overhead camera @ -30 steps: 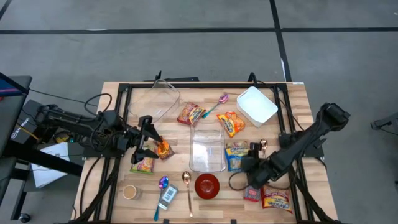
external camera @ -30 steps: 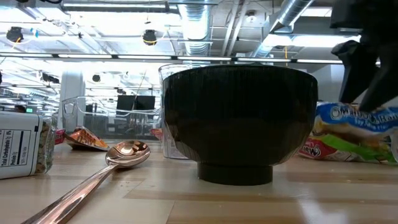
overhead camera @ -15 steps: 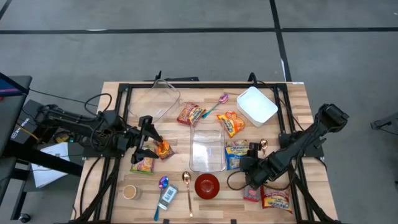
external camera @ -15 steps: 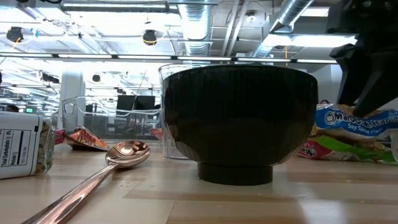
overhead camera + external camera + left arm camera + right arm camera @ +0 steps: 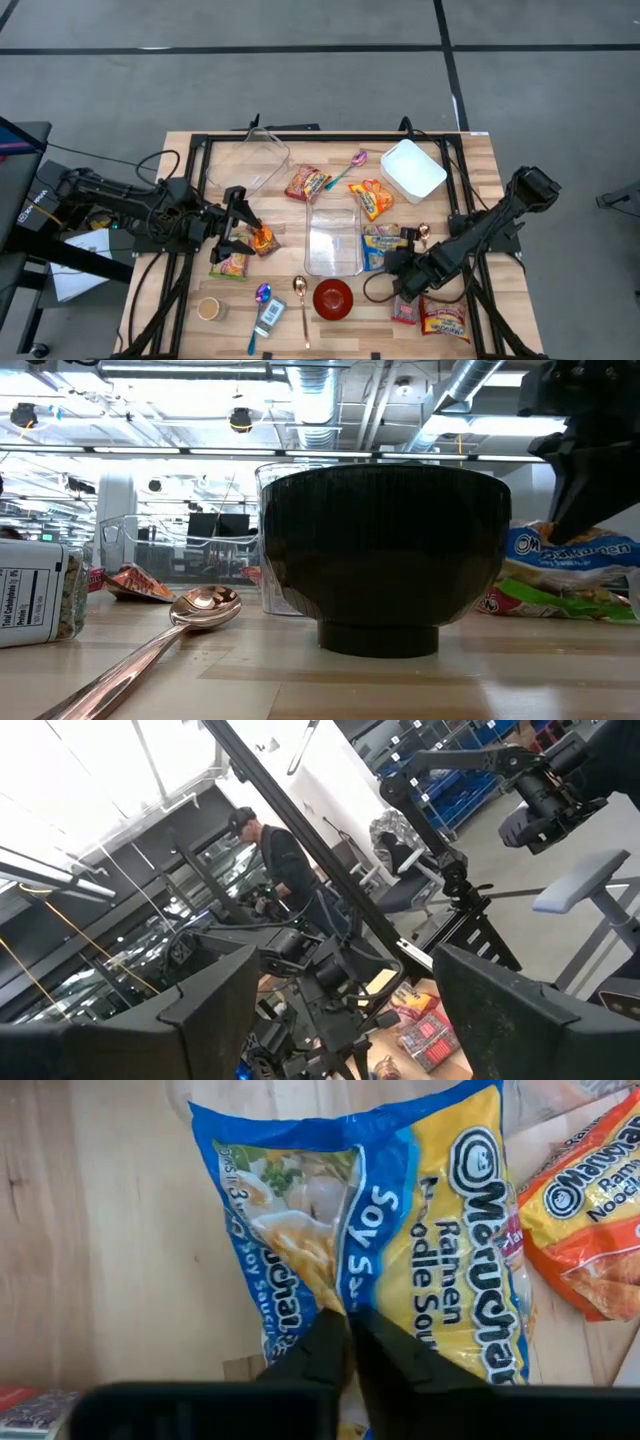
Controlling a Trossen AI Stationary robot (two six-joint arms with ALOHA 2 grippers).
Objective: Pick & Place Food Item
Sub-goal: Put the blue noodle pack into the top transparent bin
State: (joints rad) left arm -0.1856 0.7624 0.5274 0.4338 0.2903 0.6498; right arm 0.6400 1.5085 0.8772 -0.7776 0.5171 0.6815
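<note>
High view: the right gripper (image 5: pixel 392 262) is seen at the near edge of the blue-and-yellow soy-sauce ramen packet (image 5: pixel 381 243), beside the clear rectangular plastic container (image 5: pixel 333 239); the left gripper (image 5: pixel 236 225) is held agape, idle.

Low view: the packet (image 5: pixel 565 565) lies on the table as it did a second ago, not yet raised.

Right wrist view: the fingers (image 5: pixel 350 1342), previously apart, are pinched on the packet (image 5: pixel 400 1250); lifting is judged next.

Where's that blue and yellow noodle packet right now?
In the high view, the blue and yellow noodle packet lies right of the clear container, its near edge pinched by the right claw.
</note>
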